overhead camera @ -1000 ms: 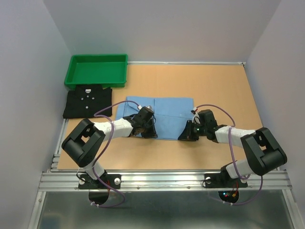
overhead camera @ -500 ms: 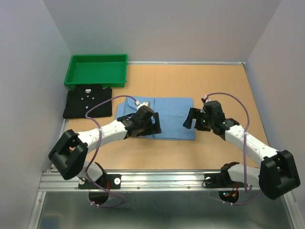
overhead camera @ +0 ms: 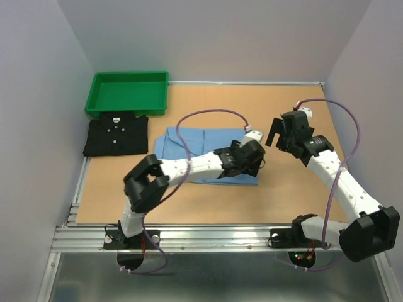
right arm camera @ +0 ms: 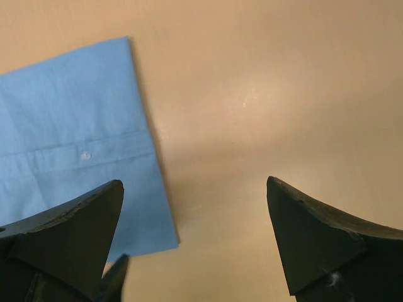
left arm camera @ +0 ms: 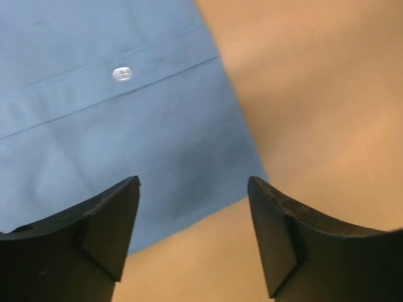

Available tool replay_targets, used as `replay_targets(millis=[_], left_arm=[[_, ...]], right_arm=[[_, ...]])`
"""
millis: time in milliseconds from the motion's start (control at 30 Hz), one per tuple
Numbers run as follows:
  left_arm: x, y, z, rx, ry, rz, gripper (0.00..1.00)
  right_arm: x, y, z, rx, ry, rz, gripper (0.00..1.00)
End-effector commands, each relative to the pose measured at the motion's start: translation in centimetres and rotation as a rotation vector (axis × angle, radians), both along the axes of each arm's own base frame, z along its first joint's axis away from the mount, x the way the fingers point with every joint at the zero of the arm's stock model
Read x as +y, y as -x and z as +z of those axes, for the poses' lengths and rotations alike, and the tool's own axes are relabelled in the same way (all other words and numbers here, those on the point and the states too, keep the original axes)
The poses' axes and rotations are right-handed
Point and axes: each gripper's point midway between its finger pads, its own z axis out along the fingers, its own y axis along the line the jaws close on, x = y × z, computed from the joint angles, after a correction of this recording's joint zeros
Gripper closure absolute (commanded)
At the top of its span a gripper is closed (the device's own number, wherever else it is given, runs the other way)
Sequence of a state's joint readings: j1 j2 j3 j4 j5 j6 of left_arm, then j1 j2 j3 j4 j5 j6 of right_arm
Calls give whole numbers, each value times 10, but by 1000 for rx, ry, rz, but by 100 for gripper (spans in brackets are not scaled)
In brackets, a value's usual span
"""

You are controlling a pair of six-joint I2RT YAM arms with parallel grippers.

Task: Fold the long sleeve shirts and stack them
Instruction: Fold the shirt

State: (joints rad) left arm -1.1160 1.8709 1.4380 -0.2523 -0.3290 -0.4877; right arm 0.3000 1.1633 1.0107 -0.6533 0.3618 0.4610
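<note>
On the bench (overhead camera: pixel 252 107), one light blue shirt (overhead camera: pixel 201 148) and one black shirt (overhead camera: pixel 116 135) are lying, with one green tray (overhead camera: pixel 129 77) beside the black one. The left end effector (left arm camera: pixel 194 182) and right end effector (right arm camera: pixel 195 184) are hovering with fingers apart, empty.

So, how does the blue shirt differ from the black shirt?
The blue shirt is light, the black shirt dark with white buttons. The blue one lies mid-table, the black one at the left, before the green tray. The blue rectangle is wider than the black. Both lie flat, folded, apart.

left arm (overhead camera: pixel 195 165): elbow bent, forearm reaching right past centre; left gripper (left arm camera: pixel 193 185) jaws apart | right arm (overhead camera: pixel 340 182): extended forward; right gripper (right arm camera: pixel 194 189) jaws wide, possibly lifted
</note>
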Motion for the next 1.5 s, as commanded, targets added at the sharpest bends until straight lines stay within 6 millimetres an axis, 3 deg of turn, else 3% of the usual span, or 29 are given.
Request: replay_targets(millis=[0, 167, 433, 767, 1000, 1133, 1233, 1333, 1467], left_arm=[[-31, 9, -6, -103, -148, -98, 25], [-54, 17, -29, -142, -241, -161, 25], [-64, 39, -54, -122, -278, -267, 24], [-39, 39, -90, -111, -387, -245, 25], [-23, 36, -118, -111, -472, -211, 47], [-18, 37, -120, -108, -473, -198, 75], [-15, 35, -111, -111, -430, -172, 92], [-9, 33, -98, -102, -377, -136, 100], [0, 29, -79, -82, -296, -100, 100]], right_arm=[[-29, -4, 37, -47, 105, -102, 0], [-45, -1, 50, -66, 135, -148, 0], [-55, 3, 49, -62, 129, -177, 0], [-43, 5, 23, -1, 61, -147, 0], [-34, 2, 14, 20, 17, -122, 0], [-27, 2, 9, 29, -28, -107, 0], [-20, 0, 3, 31, -77, -92, 1], [-16, -1, -4, 47, -113, -80, 1], [-14, -7, -6, 46, -198, -76, 1]])
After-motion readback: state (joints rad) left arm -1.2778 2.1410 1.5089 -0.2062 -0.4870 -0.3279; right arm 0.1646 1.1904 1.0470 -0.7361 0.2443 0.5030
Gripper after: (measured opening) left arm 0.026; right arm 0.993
